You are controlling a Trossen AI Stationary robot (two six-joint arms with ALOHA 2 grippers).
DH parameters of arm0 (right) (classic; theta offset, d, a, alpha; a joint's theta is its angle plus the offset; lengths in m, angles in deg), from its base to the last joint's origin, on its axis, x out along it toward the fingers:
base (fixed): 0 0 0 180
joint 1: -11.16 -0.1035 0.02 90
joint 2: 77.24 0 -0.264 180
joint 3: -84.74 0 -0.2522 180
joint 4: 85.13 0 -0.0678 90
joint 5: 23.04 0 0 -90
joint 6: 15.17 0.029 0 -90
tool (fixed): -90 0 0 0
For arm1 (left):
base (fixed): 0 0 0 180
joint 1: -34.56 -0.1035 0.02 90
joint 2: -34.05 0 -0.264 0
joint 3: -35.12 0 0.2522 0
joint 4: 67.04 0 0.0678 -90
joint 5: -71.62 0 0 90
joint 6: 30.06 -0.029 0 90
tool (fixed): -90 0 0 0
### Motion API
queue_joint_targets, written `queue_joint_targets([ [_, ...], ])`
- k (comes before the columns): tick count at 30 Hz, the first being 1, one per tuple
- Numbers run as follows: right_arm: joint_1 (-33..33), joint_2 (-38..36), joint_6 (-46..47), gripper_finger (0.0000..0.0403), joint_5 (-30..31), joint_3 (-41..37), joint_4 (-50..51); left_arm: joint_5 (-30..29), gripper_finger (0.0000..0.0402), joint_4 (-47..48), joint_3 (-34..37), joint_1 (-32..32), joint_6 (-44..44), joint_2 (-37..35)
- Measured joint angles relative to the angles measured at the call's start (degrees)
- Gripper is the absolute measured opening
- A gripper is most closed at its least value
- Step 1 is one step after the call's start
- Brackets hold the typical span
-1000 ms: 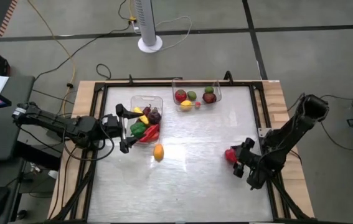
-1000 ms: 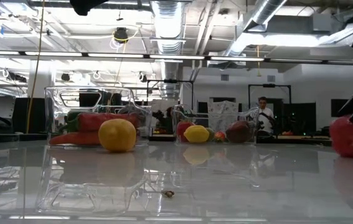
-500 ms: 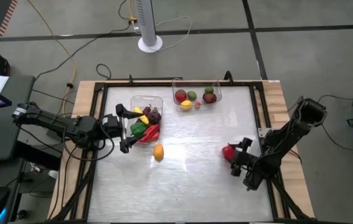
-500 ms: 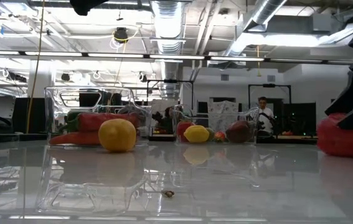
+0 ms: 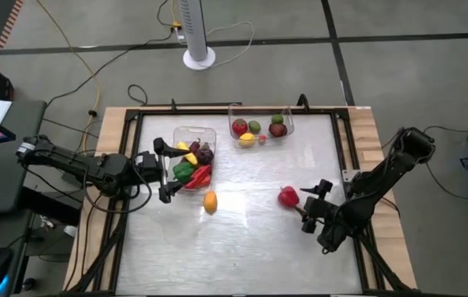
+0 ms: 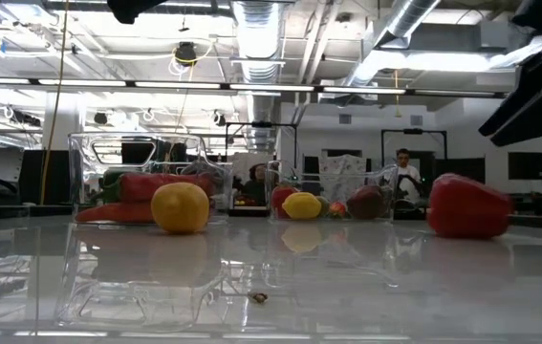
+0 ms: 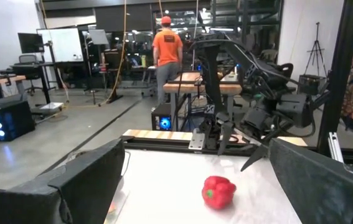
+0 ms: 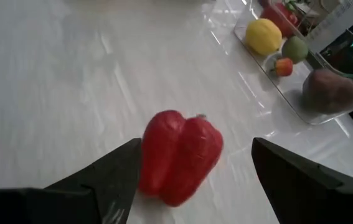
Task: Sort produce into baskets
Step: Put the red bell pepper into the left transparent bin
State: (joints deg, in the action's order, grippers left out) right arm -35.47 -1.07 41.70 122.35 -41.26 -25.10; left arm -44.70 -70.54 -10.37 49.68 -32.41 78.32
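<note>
On the table's right half, a red pepper (image 5: 289, 196) lies loose just beside the right gripper (image 5: 310, 209), its fingers apart around nothing. An orange fruit (image 5: 210, 202) waits near the left basket (image 5: 193, 132), where the left gripper (image 5: 162, 171) idles, spread. Both baskets hold most produce; two pieces seemingly remain.

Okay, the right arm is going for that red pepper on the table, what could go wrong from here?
Two risks stand out.

The red pepper lies loose on the bare table, just ahead of the open right gripper, not between its fingers. A forward push could roll it away on the smooth top.

The pepper looks wide against the finger gap in the right wrist view, so an off-centre close might squeeze it out sideways.
</note>
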Motion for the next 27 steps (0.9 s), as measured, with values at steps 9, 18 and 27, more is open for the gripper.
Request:
queue_joint_targets([
  [9,1.5,1.4,9.2,0.0328,0.5,-2.2,-1.6,0.0,0.0387,0.0,0.0,0.0,0.0,0.0],
  [18,2.2,2.7,8.7,0.0328,3.7,-7.9,-12.1,0.0,0.0387,0.1,0.0,0.0,0.0,0.0],
  [27,6.6,0.8,2.2,0.0315,1.2,-9.4,-19.6,0.0,0.0387,0.0,0.0,0.0,0.0,0.0],
])
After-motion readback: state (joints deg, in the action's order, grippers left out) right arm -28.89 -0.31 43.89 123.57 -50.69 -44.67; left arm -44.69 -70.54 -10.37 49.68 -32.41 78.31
